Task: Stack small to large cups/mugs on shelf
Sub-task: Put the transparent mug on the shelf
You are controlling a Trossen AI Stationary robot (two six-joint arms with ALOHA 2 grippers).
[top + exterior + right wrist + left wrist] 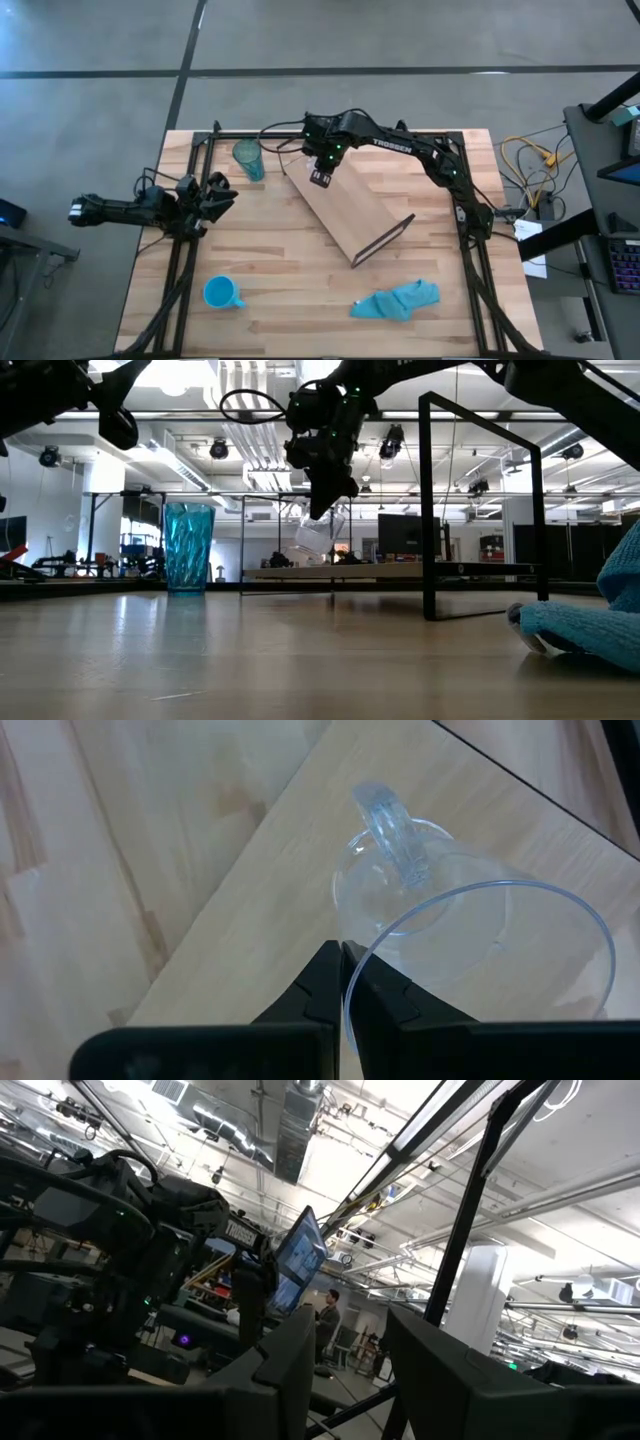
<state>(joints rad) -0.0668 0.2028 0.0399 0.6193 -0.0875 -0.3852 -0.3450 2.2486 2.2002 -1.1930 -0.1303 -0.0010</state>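
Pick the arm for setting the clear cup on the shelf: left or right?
Right. The right gripper is already shut on the rim of the clear glass cup, held tilted above the shelf. The left gripper waits at the table's left edge, well away from it.

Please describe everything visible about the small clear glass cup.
The small clear glass cup is transparent, with a round open rim and a clear handle on its side. The right end effector pinches its rim, holding it tilted in the air above the light-wood shelf board. It looks empty.
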